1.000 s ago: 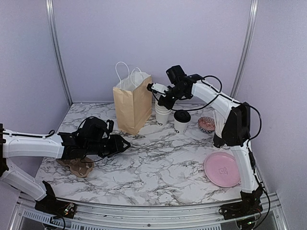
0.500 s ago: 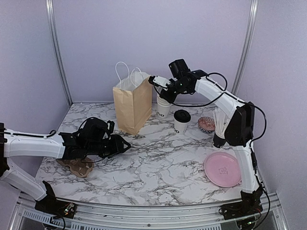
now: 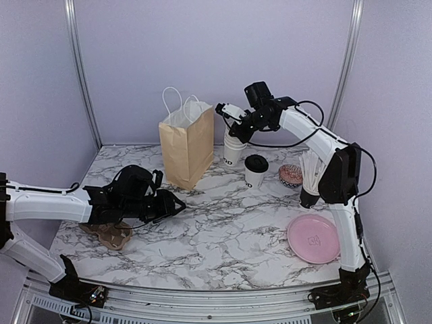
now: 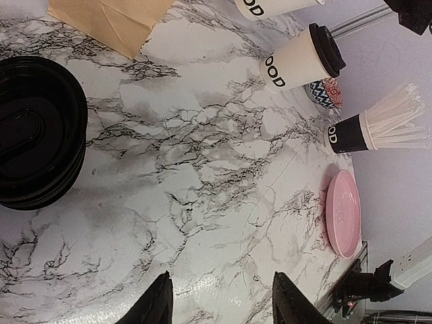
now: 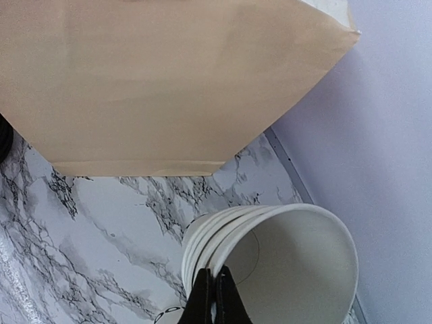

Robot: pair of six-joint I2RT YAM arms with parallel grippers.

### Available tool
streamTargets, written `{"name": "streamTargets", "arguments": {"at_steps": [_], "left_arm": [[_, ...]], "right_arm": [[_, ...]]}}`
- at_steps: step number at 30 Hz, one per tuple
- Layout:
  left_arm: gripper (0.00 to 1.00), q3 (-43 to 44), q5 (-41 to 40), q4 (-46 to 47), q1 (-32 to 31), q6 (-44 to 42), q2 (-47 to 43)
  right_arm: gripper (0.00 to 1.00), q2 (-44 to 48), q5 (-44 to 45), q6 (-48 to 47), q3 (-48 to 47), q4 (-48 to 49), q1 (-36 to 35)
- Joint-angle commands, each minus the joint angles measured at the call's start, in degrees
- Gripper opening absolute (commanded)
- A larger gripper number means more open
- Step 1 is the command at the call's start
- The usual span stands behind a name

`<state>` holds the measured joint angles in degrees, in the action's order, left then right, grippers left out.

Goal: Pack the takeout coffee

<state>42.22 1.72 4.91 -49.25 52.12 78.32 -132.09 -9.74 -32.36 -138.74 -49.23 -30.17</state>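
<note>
Plainly upright on the marble table [image 3: 223, 236], the takeout coffee [image 3: 256, 170] stands toward the back, free of both grippers. It sits between the stack of lidless cups [image 3: 232, 150] on its left and a patterned bowl [image 3: 291, 175] on its right. The left wrist view shows the dark lettering on its side clearly; the right wrist view does not include it at all.

Only the right wrist view settles the right gripper [image 5: 210, 297]. Its fingers are pressed together on the near rim of the stack, one inside the top cup and one outside, with the paper bag [image 5: 155, 81] just beyond. From above, that gripper hangs over the stack, beside the bag's open mouth.

The left gripper [image 4: 223, 300] hovers low over bare marble at the table's left, jaws spread with nothing between them. Its camera shows a stack of black lids [image 4: 34, 135], which the arm hides from above. It also shows a black cup of white sticks [image 4: 347, 135] and a pink plate [image 4: 343, 212].
</note>
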Motion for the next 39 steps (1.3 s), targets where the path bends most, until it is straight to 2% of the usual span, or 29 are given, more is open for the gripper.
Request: {"name": "streamTargets", "arguments": {"at_steps": [1, 3, 5, 7, 8, 10, 11, 12, 13, 14, 15, 16, 17, 18, 24, 26, 28, 29, 31, 33, 36, 38, 39], "left_arm": [[0.50, 2.3, 0.8, 0.8, -0.5, -0.4, 1.2], [0.50, 2.6, 0.9, 0.6, -0.7, -0.5, 1.4], [0.50, 2.8, 1.0, 0.5, -0.9, -0.6, 1.5], [0.50, 3.0, 1.0, 0.2, -1.0, -0.8, 1.6], [0.50, 2.9, 0.8, 0.0, -1.1, -0.9, 1.5], [0.50, 2.7, 0.5, -0.1, -1.2, -0.7, 1.5], [0.50, 2.6, 0.5, -0.1, -1.2, -0.6, 1.6], [0.50, 2.7, 0.6, 0.0, -1.2, -0.6, 1.7], [0.50, 2.9, 0.6, 0.0, -1.3, -0.7, 1.9], [0.50, 2.8, 0.4, 0.0, -1.4, -0.6, 2.0], [0.50, 2.8, 0.3, 0.1, -1.5, -0.5, 2.1], [0.50, 2.9, 0.4, 0.2, -1.6, -0.5, 2.3], [0.50, 3.1, 0.6, 0.4, -1.7, -0.6, 2.5], [0.50, 3.2, 0.6, 0.3, -1.8, -0.7, 2.7], [0.50, 3.3, 0.6, 0.4, -2.2, -0.6, 3.3], [0.50, 3.3, 0.6, 0.5, -2.2, -0.6, 3.3], [0.50, 3.2, 0.6, 0.5, -2.3, -0.6, 3.3], [0.50, 3.2, 0.6, 0.5, -2.3, -0.6, 3.3], [0.50, 3.0, 0.4, 0.5, -2.4, -0.5, 3.2], [0.50, 3.1, 0.5, 0.5, -2.4, -0.5, 3.1], [0.50, 2.9, 0.4, 0.5, -2.5, -0.5, 3.0], [0.51, 2.9, 0.5, 0.5, -2.5, -0.6, 2.9], [0.50, 2.8, 0.6, 0.5, -2.6, -0.7, 2.9]], "right_arm": [[0.00, 1.8, -7.3, 0.6, -4.3, -1.7, 1.0], [0.00, 2.7, -7.3, 2.1, -1.8, 0.1, 0.7], [0.00, 1.1, -1.9, 1.1, -3.4, -0.4, 0.3], [0.00, 0.7, -16.3, 1.1, -5.4, -3.8, 2.0], [0.00, 1.5, -15.7, 3.2, -4.2, -2.4, 2.4], [0.00, 2.5, 4.1, -1.1, 0.1, 1.7, -0.6], [0.00, 1.6, 1.5, -2.9, -1.2, -1.0, -1.2], [0.00, 0.4, -9.0, -1.7, -5.6, -5.4, -0.1], [0.00, 1.6, -11.9, 2.1, -3.5, -3.2, 1.1], [0.00, 3.2, -5.2, 3.2, 0.0, 0.8, 1.0], [0.00, 3.5, 0.5, 0.5, 1.4, 1.6, -0.1], [0.00, 2.4, -0.9, -1.0, -0.7, -1.0, -0.4], [0.00, 0.7, -6.6, 0.8, -4.9, -4.0, 1.1], [0.00, 1.3, -8.4, 3.4, -5.3, -3.2, 1.7], [0.00, 2.4, -7.6, 0.8, -3.5, -3.6, 1.2], [0.00, 2.9, -2.3, 0.1, -2.0, -2.3, 0.3], [0.00, 3.1, -10.7, -1.9, -3.3, -5.5, 0.5], [0.00, 3.6, -8.8, -0.6, -3.0, -4.5, 0.3], [0.00, 4.7, 3.5, -1.5, 0.3, -0.3, -1.6], [0.00, 3.3, -2.4, -1.8, -3.7, -4.1, -0.9], [0.00, 4.1, 0.3, -1.1, -1.5, -2.0, -1.0], [0.00, 3.1, -14.4, -1.4, -5.3, -7.8, 0.4], [0.00, 4.5, -12.8, 1.5, -3.2, -5.0, 0.7]]}}
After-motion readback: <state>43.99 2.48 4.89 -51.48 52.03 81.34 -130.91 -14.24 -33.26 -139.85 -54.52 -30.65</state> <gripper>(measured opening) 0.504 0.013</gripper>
